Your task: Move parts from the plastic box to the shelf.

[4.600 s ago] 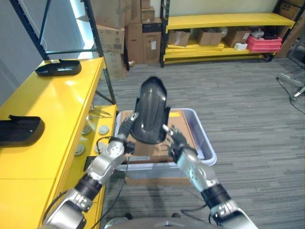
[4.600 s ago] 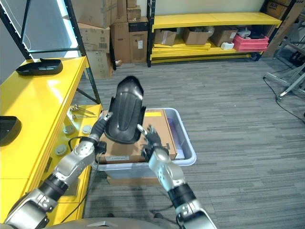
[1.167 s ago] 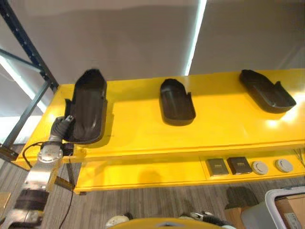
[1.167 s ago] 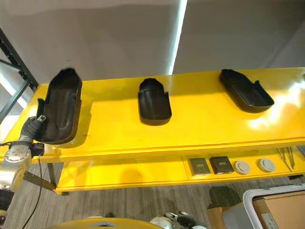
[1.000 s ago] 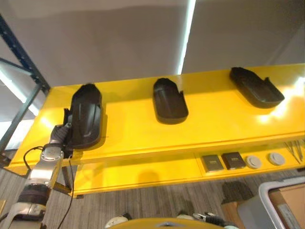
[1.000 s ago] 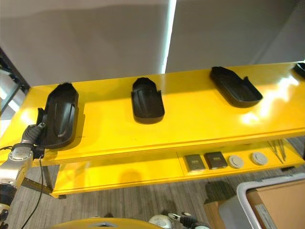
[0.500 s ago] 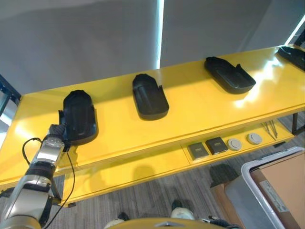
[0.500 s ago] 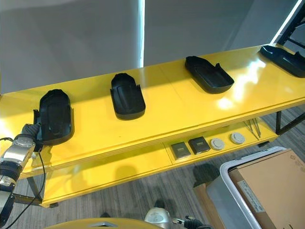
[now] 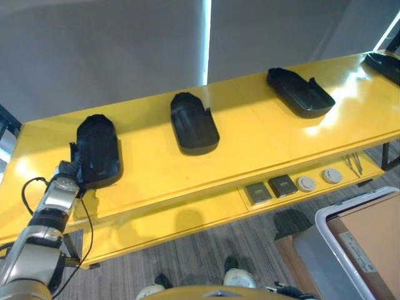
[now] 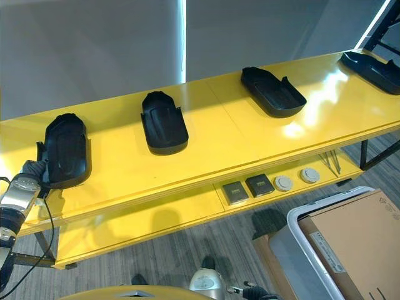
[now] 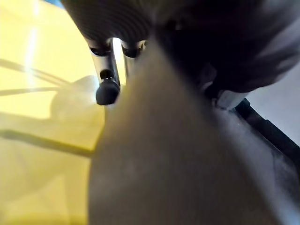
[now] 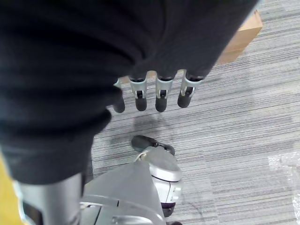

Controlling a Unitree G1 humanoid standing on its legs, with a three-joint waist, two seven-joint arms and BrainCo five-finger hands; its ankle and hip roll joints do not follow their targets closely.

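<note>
Here, in the left eye view, we are looking down on a long yellow shelf [image 9: 250, 150] where black moulded parts are lying in a row, hollow side up and well apart. The leftmost part [image 9: 97, 150] is resting nearer the shelf's back edge, and our left hand [image 9: 64, 175] is sitting at its near left corner, touching it; whether the fingers are curling round the rim or just lying against it we cannot tell from here. A second part [image 9: 194, 124] is lying near the middle, a third part [image 9: 300, 92] further right, and a fourth part [image 9: 382, 62] is showing at the far right edge. On the lower ledge, two dark square blocks [image 9: 270, 189] and two round discs [image 9: 319, 180] are sitting side by side. The plastic box [image 9: 322, 247] is standing on the floor at the lower right with a cardboard sheet [image 9: 375, 240] in it. In the right eye view, we are seeing the same row, with the leftmost part lying flat on the shelf. In the left wrist view, one dark-tipped finger [image 11: 107, 89] is reaching out straight over the yellow surface, beside a large blurred dark shape close to the camera; parts of other fingers are showing too. In the right wrist view, our right hand [image 12: 159, 91] is hanging over the grey carpet [image 12: 243, 122], its fingers straight and slightly spread, holding nothing.
</note>
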